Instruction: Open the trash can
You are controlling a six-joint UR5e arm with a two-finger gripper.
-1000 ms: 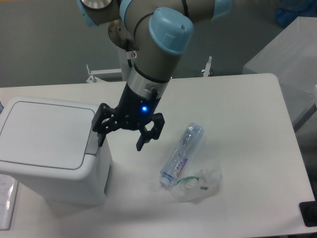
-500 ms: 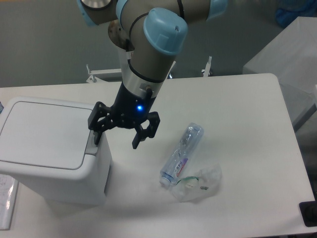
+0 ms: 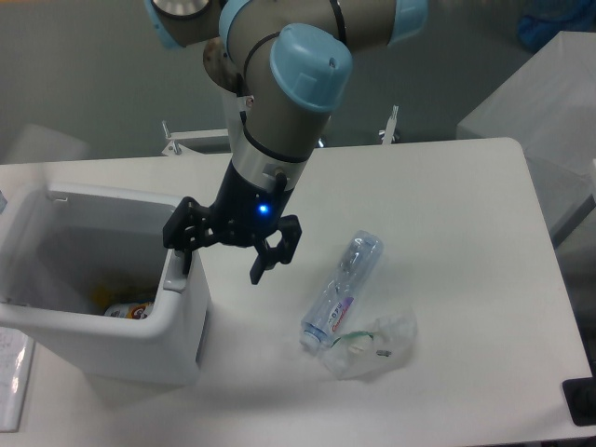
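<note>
The white trash can (image 3: 140, 349) stands at the table's left side with its top open. Its lid (image 3: 42, 144) shows as a faint blur swung up behind the far rim. Some rubbish (image 3: 121, 307) lies inside at the bottom. The grey push tab (image 3: 175, 277) sits on the can's right rim. My gripper (image 3: 221, 270) is open and empty, pointing down at the can's right edge. Its left finger (image 3: 184, 256) is right at the push tab, and its right finger (image 3: 261, 270) hangs over the table beside the can.
A clear plastic bottle (image 3: 343, 287) lies on the table right of the gripper, with a crumpled clear bag (image 3: 374, 345) next to its cap end. A black object (image 3: 581, 400) is at the front right corner. A paper sheet (image 3: 13, 377) lies left of the can.
The trash can's lid, shut in both earlier frames, has sprung up and the inside shows. My gripper moved slightly left and down onto the push tab.
</note>
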